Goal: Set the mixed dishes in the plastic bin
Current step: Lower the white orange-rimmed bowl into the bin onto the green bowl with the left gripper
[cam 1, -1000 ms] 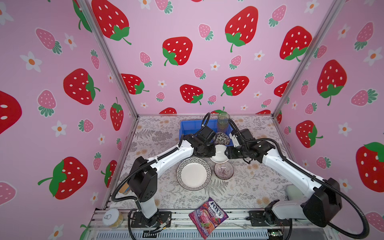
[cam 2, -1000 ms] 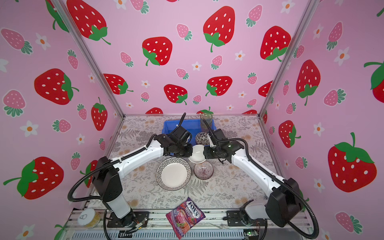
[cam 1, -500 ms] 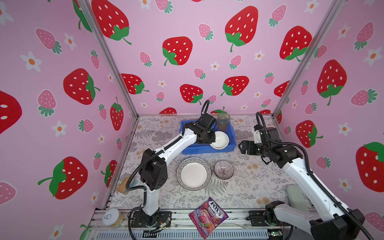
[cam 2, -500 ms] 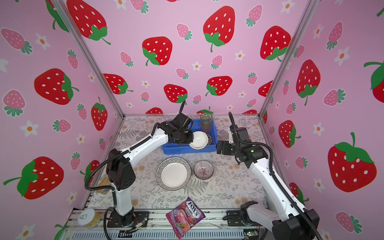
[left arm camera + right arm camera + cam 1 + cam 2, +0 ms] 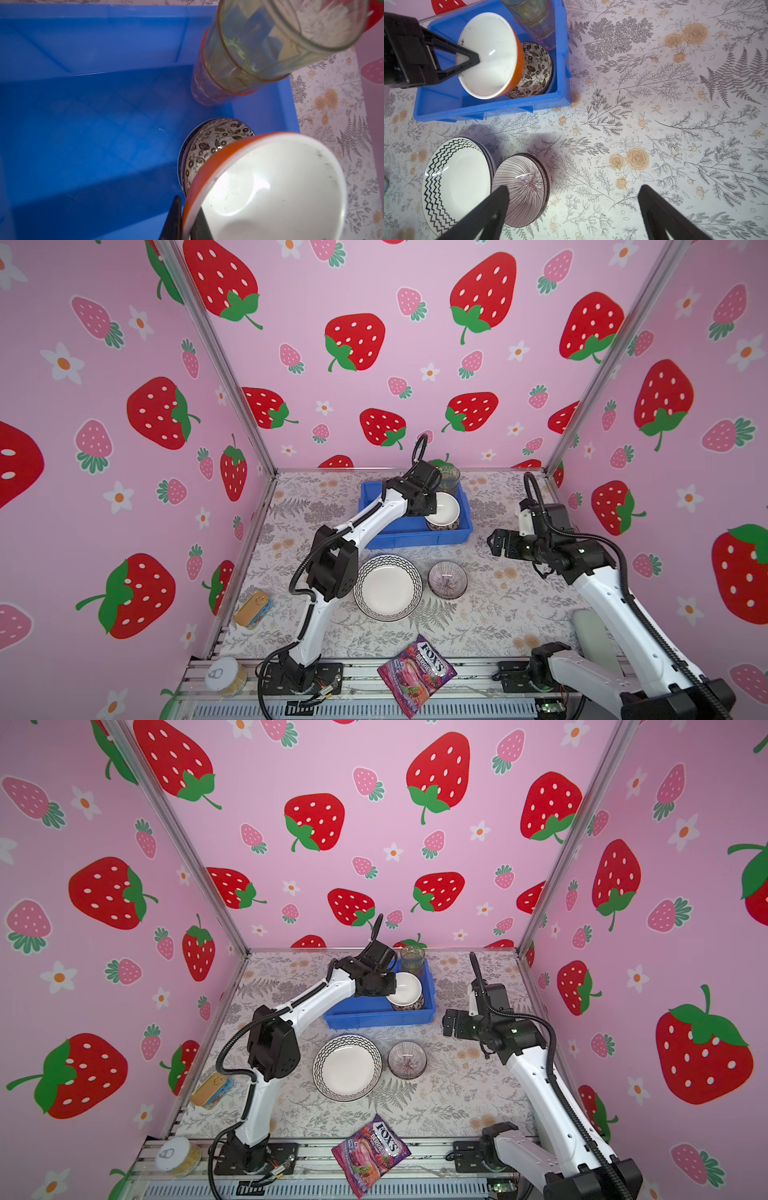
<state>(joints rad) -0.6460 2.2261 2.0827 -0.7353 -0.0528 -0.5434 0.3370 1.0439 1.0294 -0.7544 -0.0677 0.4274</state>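
Presently: left gripper (image 5: 476, 59) is shut tight on the rim of the orange bowl (image 5: 492, 56). In the left wrist view one finger (image 5: 174, 220) lies against the orange outer wall and its partner sits inside the white interior. The bowl is held tilted, not level, up over the blue plastic bin (image 5: 467, 110), at the bin's right-hand end in both top views.

Directly under it is a leaf-patterned bowl (image 5: 537, 68), standing on the bin floor. The orange bowl overlaps its mouth; cannot tell whether the two touch.

Just beyond, in the far right corner of the bin, is a stack of tinted glasses (image 5: 249, 52), upright, a greenish one nested in an amber-pink one. The rest of the bin floor is bare blue.

Right gripper (image 5: 573, 187) has its jaws spread wide and holds nothing. It hangs above the floral table cover (image 5: 519, 614), off the bin's right end and apart from it.

On the table in front of the bin:
- Zigzag-rimmed white plate (image 5: 387, 587), flat, close to the bin's front wall.
- Purple striped bowl (image 5: 447, 580), upright, just beside the plate on its right. In the right wrist view their rims look touching or nearly so.

Further out:
- FOX'S candy bag (image 5: 417, 672) at the near table edge, partly over the metal rail.
- Flat gold tin (image 5: 253, 608) by the left wall.
- White-lidded jar (image 5: 224, 674) at the near left corner.
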